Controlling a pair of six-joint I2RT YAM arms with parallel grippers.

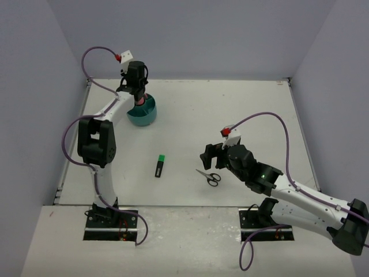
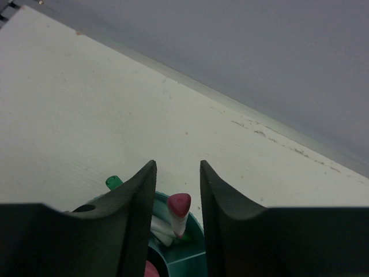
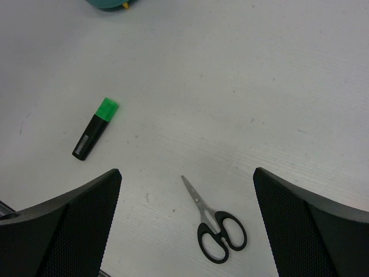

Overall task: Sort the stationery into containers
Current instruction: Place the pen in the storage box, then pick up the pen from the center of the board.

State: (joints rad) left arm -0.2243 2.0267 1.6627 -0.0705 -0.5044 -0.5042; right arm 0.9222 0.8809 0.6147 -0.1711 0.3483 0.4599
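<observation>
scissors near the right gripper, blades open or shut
Shut: the scissors lie flat, both blades together in a single point, the handle loops side by side.

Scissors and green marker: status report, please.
Left gripper open over teal organizer. Right gripper open above scissors. Black-and-green marker loose on table. Nothing blocking.
</observation>
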